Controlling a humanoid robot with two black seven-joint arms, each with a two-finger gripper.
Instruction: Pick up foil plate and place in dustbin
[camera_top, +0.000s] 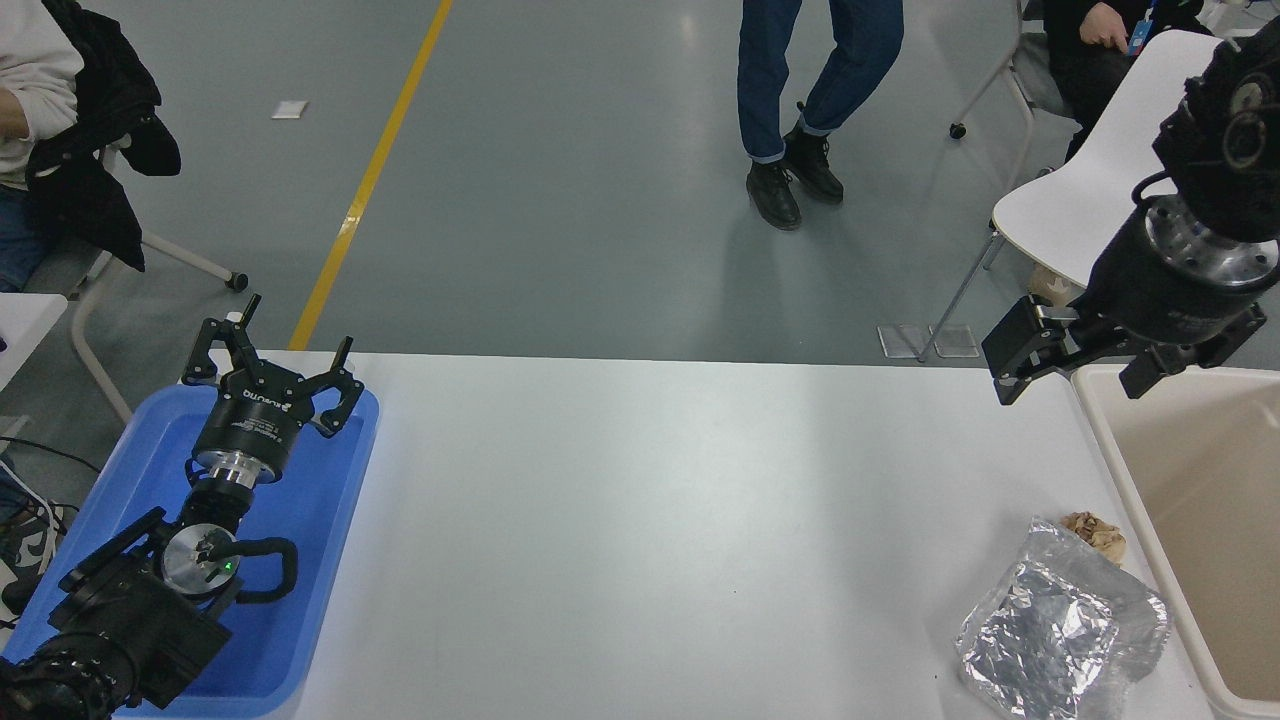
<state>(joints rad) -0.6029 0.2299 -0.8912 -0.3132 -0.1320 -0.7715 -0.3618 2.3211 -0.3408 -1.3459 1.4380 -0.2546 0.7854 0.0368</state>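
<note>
From the head view, your right claw (1082, 372) hangs in the air with its fingers spread apart and nothing between them, over the counter's (650, 520) far right corner and the far rim of the dustbin (1105, 440). The foil plate (1062, 635) lies on the counter well below and nearer to you than that claw, just beside the dustbin's left wall, with a small brown paper ball (1095, 534) touching its far edge. Your left claw (275, 378) sits parked, fingers apart, over the blue tray (310, 560).

Foil plate (1062, 632) beside dustbin (1100, 420) (right claw (1080, 362) above)
</note>
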